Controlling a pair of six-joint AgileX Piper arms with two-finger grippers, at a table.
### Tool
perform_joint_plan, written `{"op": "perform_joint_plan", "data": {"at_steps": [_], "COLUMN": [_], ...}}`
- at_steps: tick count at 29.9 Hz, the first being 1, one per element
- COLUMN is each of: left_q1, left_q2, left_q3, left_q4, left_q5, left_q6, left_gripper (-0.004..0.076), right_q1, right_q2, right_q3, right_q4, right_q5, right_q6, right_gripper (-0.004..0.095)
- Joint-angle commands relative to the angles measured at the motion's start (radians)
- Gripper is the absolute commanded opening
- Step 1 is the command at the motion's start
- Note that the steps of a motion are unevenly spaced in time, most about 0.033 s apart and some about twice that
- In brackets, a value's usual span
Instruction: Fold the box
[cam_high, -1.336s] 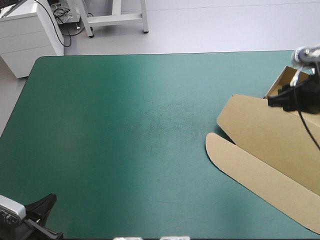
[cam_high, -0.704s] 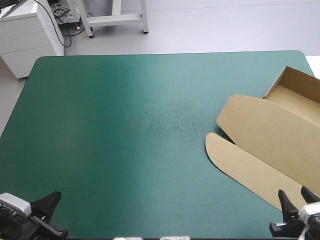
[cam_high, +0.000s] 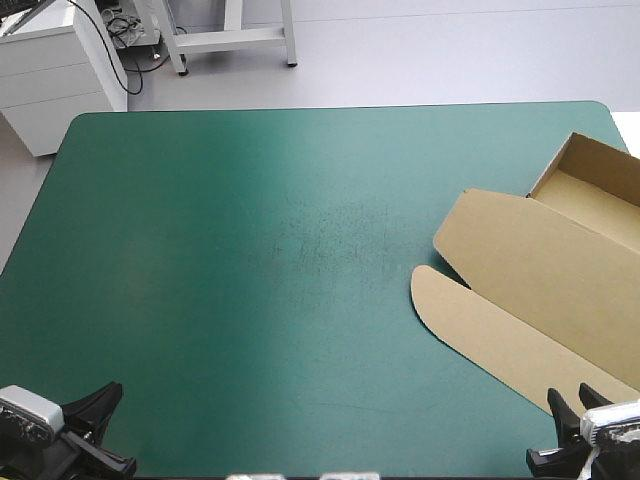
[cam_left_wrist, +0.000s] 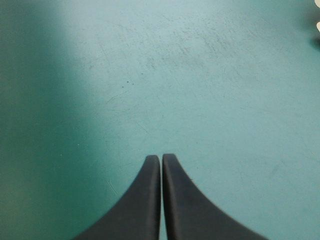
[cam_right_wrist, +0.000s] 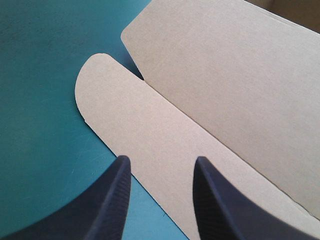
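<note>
Teal-green table cover (cam_high: 250, 250), faintly scuffed

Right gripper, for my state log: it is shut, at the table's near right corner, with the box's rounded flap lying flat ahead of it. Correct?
Not shut: the right gripper is open. The right wrist view shows its black fingers standing apart; the box does have its rounded flap lying flat ahead of the gripper.
</note>
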Motion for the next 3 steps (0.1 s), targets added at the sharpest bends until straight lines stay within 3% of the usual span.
{"op": "perform_joint_plan", "data": {"at_steps": [1,3], "left_q1": [-0.007,-0.007], "left_q2": [0.015,0.015], "left_q3": [-0.023,-0.023], "left_q4": [-0.002,-0.002], "left_q5": [-0.073,-0.073], "left_q6": [-0.015,-0.012], "left_gripper": [-0.0008,-0.0008], "right_q1": [0.003,0.003], "right_q2": [-0.01,-0.01], "right_q3": [-0.024,-0.024], "right_q4": [0.0,0.0], "right_q5": [-0.061,-0.061], "right_q6": [-0.009,-0.009], "right_gripper": [0.0349,0.0345]}}
